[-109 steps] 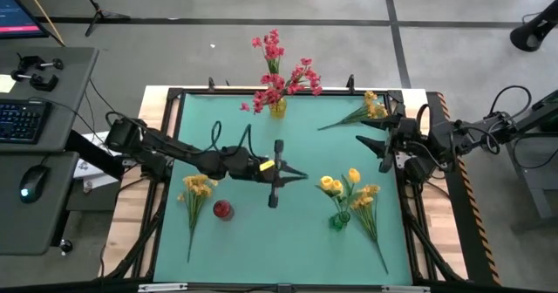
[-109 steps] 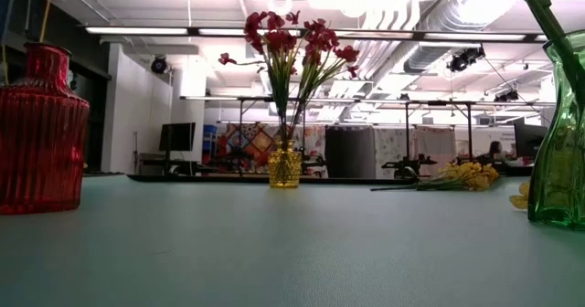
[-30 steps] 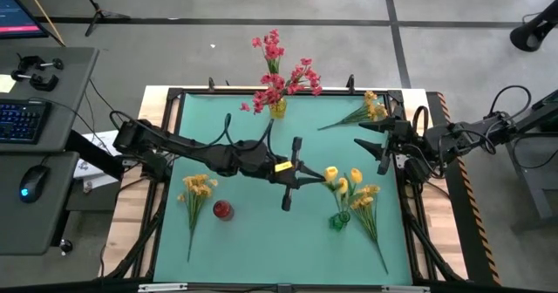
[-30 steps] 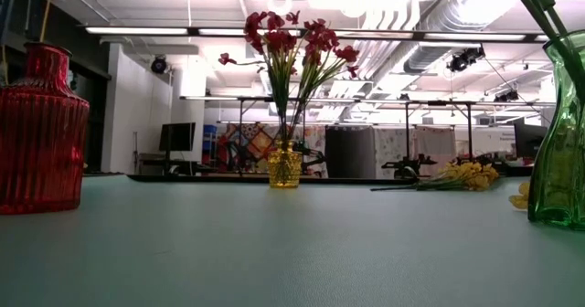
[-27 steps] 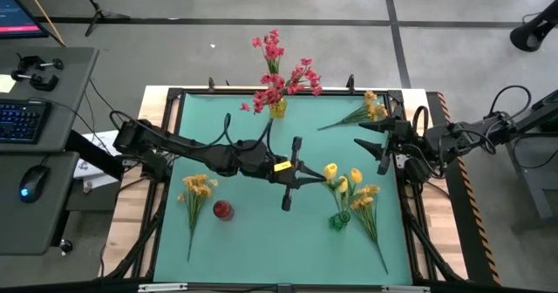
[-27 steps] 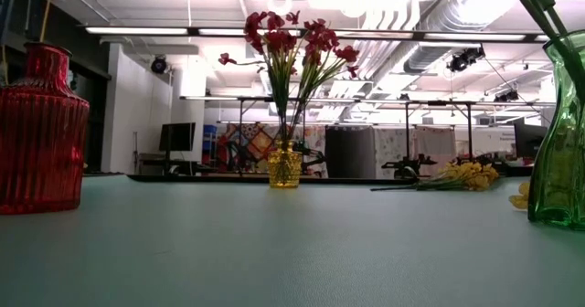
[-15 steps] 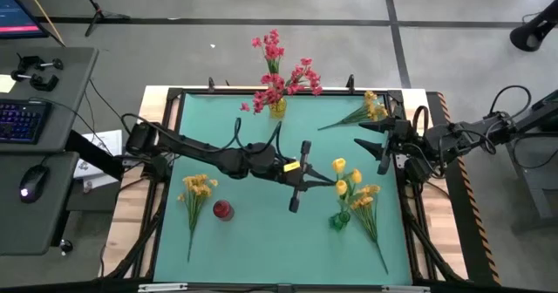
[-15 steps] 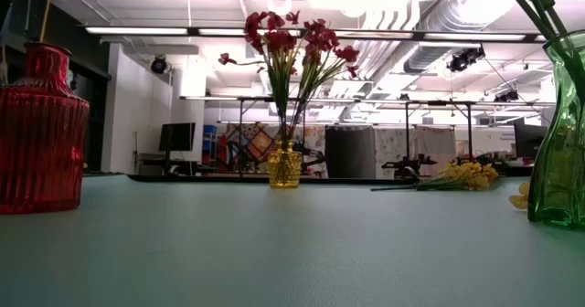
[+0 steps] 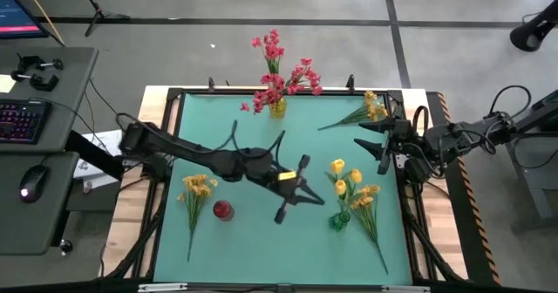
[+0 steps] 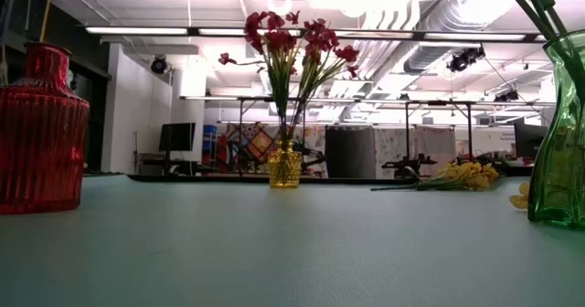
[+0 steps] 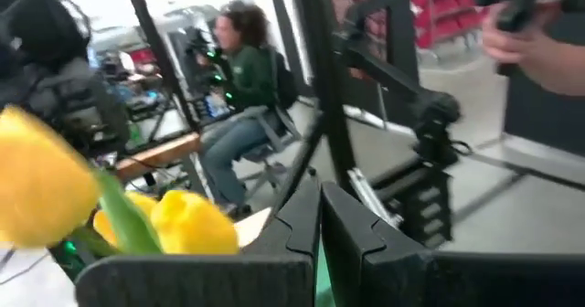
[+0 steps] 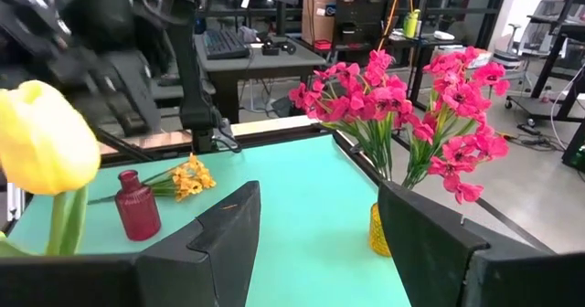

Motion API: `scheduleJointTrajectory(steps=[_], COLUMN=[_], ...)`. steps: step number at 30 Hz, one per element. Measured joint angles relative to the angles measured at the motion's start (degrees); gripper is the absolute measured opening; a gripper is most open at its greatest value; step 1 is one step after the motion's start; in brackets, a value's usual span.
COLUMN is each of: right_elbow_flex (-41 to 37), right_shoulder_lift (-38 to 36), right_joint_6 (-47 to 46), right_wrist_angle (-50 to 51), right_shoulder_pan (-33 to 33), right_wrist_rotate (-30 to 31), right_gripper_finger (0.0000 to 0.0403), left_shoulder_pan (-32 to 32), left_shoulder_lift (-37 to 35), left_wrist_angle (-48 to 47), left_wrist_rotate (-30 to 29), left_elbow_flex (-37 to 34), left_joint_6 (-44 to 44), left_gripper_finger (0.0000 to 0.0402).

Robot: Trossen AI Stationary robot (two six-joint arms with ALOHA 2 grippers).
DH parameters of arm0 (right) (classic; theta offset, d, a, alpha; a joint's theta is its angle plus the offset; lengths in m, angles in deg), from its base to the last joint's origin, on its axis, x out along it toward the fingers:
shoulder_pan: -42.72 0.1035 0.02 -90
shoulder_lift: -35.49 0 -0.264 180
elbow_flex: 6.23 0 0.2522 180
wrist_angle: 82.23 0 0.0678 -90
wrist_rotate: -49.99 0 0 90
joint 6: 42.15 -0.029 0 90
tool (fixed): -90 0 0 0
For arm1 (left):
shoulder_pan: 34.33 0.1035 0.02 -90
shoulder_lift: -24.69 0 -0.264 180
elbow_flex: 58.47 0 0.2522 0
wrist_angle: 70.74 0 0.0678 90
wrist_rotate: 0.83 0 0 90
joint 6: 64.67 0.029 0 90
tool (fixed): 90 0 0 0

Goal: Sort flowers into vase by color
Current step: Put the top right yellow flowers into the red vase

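Yellow tulip-like flowers (image 9: 341, 178) stand in a green vase (image 9: 338, 221) at the table's right middle. My left gripper (image 9: 321, 199) is shut, with nothing between its fingers, just left of their stems; the buds (image 11: 187, 225) show close beside its fingers. Red-pink flowers (image 9: 281, 75) stand in a yellow vase (image 9: 277, 109) at the far edge. A red vase (image 9: 223, 209) stands bare near the left. Orange-yellow sprays (image 9: 364, 199) lie flat on the table at the left (image 9: 197, 187), far right (image 9: 370, 108) and beside the green vase. My right gripper (image 9: 377, 150) hangs open at the right edge. My left gripper has its shut fingers (image 11: 302, 220) level and pointing toward the table's right, close beside the tulips' green stems (image 11: 119, 217). Whether they touch the stems cannot be told; nothing is pinched between them.
The table's raised black frame (image 9: 166, 153) runs round the green mat. A desk with keyboard and mouse (image 9: 30, 184) stands left of the table. In the low view the red vase (image 10: 41, 129) and green vase (image 10: 559, 133) stand close to the near edge.
My left gripper has gone a little toward the table's right and near edges and has rolled about its pointing line, staying shut. The leftmost yellow bud has swung slightly toward the far edge.
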Motion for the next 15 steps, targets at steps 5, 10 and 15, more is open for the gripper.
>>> scheduleJointTrajectory(steps=[5,10,15], right_elbow_flex=[0.0,0.0,0.0], right_shoulder_lift=[0.0,0.0,0.0], right_joint_6=[0.2,0.7,0.0], right_wrist_angle=[0.6,1.1,3.6], right_shoulder_pan=[0.0,0.0,0.0], right_wrist_rotate=[0.0,0.0,0.0], right_gripper_finger=[0.0211,0.0211,0.0211], left_shoulder_pan=[-1.5,-4.6,-9.4], left_shoulder_lift=[-8.5,-17.7,-25.8], left_wrist_angle=[-12.2,-26.0,-36.6], left_wrist_rotate=[-1.6,-13.8,-27.8], left_elbow_flex=[0.0,0.1,-3.4], left_joint_6=[0.7,1.6,-3.3], left_gripper_finger=[0.0000,0.0000,0.0000])
